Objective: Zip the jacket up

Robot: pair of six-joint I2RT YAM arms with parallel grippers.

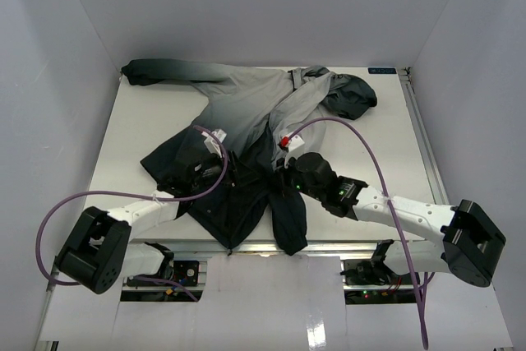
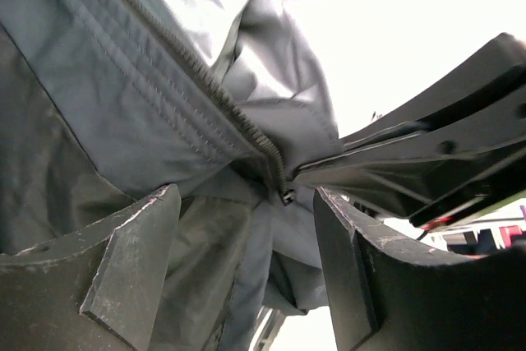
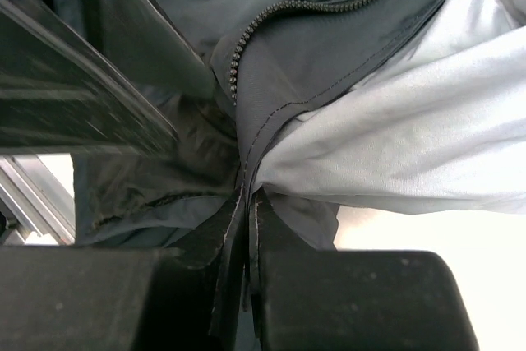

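Lying spread on the table (image 1: 140,121), jacket (image 1: 246,113): hood (image 1: 349,92) far right, hem (image 1: 222,223) at the near edge. At the hem, right tool (image 3: 246,211) clenched on a fabric fold just below the zipper (image 3: 246,30) teeth; left tool (image 2: 245,207) released, fingers (image 2: 131,260) straddling the zipper's bottom end. Front looks open. I'd judge nearly all the zipping remains.

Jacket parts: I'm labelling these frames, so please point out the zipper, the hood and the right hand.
Zipper (image 2: 205,86): left wrist view, on the teeth mid-run.
Hood (image 1: 353,94): top external view, on its dark crown.
Right hand (image 3: 247,207): right wrist view, between fingertips shut on the jacket (image 3: 386,145).
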